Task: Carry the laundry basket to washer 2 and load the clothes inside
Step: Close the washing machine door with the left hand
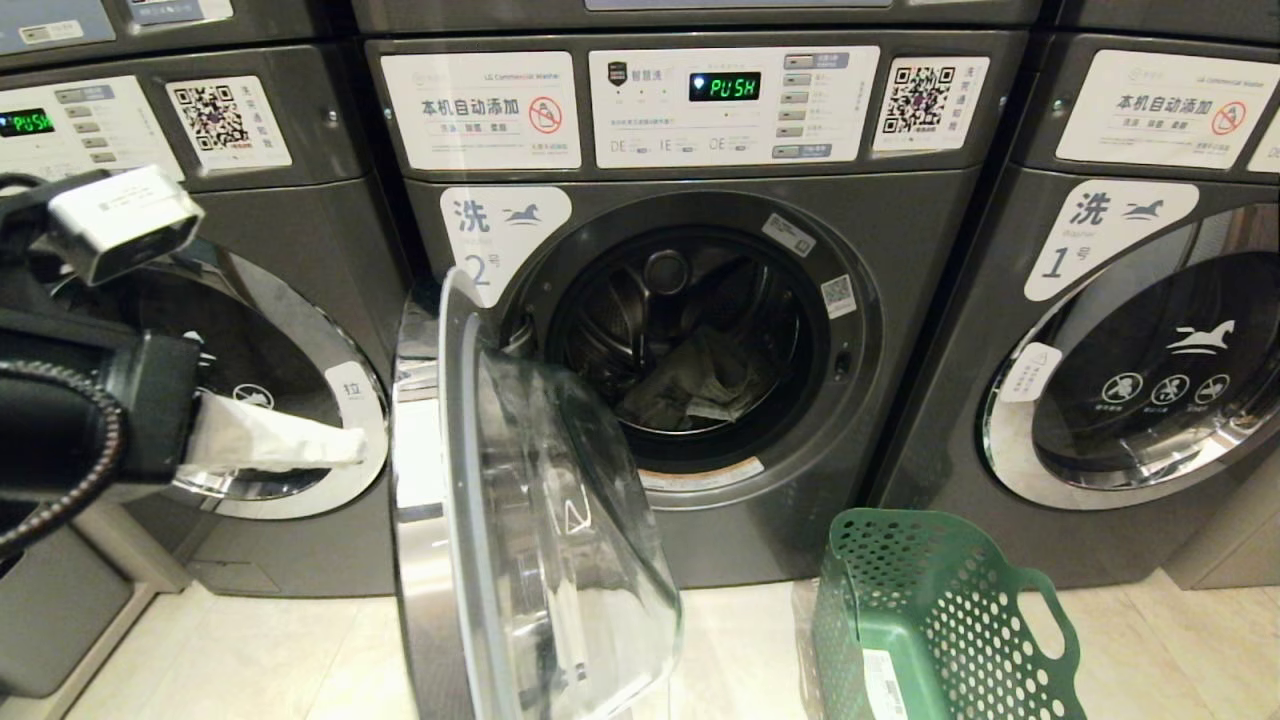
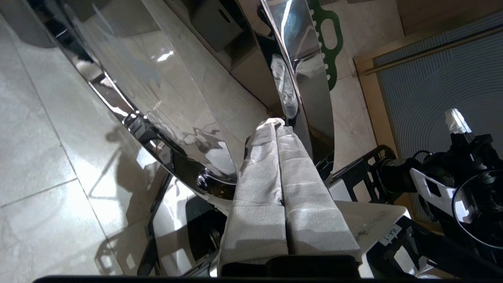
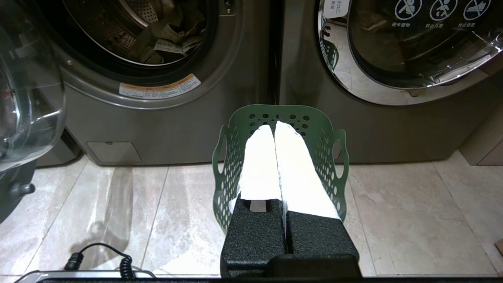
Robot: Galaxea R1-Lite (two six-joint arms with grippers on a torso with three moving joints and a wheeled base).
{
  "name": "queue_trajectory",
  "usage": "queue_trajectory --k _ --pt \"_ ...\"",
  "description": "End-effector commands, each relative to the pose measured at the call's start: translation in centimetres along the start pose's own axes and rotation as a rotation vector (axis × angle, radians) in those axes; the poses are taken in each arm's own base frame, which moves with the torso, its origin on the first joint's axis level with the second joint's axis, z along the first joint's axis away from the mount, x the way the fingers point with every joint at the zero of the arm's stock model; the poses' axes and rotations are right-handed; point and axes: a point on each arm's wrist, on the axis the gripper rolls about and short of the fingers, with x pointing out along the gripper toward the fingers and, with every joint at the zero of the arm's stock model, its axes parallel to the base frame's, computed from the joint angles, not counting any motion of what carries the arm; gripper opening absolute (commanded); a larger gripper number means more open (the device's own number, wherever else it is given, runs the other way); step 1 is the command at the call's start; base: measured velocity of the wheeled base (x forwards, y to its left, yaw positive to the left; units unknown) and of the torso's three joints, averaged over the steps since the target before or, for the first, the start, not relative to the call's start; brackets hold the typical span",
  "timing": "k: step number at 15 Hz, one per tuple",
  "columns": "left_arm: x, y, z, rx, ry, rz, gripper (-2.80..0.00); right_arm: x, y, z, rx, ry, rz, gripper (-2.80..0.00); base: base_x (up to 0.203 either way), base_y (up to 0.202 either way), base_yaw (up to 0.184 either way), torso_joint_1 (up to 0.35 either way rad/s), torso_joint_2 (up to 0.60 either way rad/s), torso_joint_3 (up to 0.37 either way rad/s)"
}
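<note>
Washer 2 (image 1: 900, 250) stands in the middle with its glass door (image 1: 540, 520) swung open toward me. The clothes (image 1: 700, 385) lie crumpled inside its drum, also seen in the right wrist view (image 3: 169, 35). On the floor at the front right of the washer sits the green perforated laundry basket (image 1: 930, 610); no clothes show in the part I can see. My left gripper (image 1: 355, 447) is shut and empty, held left of the open door, close to its chrome rim (image 2: 298, 78). My right gripper (image 3: 274, 127) is shut and empty, held back on my side of the basket (image 3: 283, 116).
Washer 1 (image 1: 1130, 400) on the right and another washer (image 1: 300, 300) on the left have their doors closed. The open door juts out over the tile floor between my left arm and the basket. A black cable (image 3: 98, 255) of my own stands above the floor.
</note>
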Motion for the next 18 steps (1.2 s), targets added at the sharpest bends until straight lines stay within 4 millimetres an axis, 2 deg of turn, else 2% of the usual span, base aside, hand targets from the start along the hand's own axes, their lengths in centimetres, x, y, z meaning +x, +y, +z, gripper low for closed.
queue_trajectory --k 1,7,9,12,14,16,18 --pt "2.7 -0.4 0.5 0.023 0.048 -0.034 -2.8 0.0 0.0 0.0 -0.01 0.0 0.001 -2.8 0.0 0.0 0.0 0.0 0.0 0.0" --pt "10.2 -0.5 2.4 0.072 0.049 -0.077 -2.8 0.0 0.0 0.0 -0.013 -0.001 0.003 -2.8 0.0 0.0 0.0 0.0 0.0 0.0" --pt "12.9 -0.6 3.2 0.093 0.014 -0.071 -2.8 -0.2 0.1 0.8 -0.036 -0.028 0.019 -2.8 0.0 0.0 0.0 0.0 0.0 0.0" --pt "15.4 -1.3 5.1 0.118 -0.037 -0.091 -2.8 -1.8 0.4 4.4 -0.039 -0.059 0.106 -2.8 0.0 0.0 0.0 0.0 0.0 0.0" --pt "15.6 -1.7 5.7 0.126 -0.056 -0.102 -2.8 -2.1 0.5 7.5 -0.034 -0.003 0.147 -2.8 0.0 0.0 0.0 0.0 0.0 0.0" --pt "15.4 -2.1 6.7 0.12 -0.095 -0.116 -2.8 -0.1 0.7 11.0 -0.011 0.111 0.183 -2.8 0.0 0.0 0.0 0.0 0.0 0.0" --pt "15.2 -2.9 8.6 0.082 -0.158 -0.142 -2.8 3.3 0.9 13.7 0.043 0.246 0.244 -2.8 0.0 0.0 0.0 0.0 0.0 0.0"
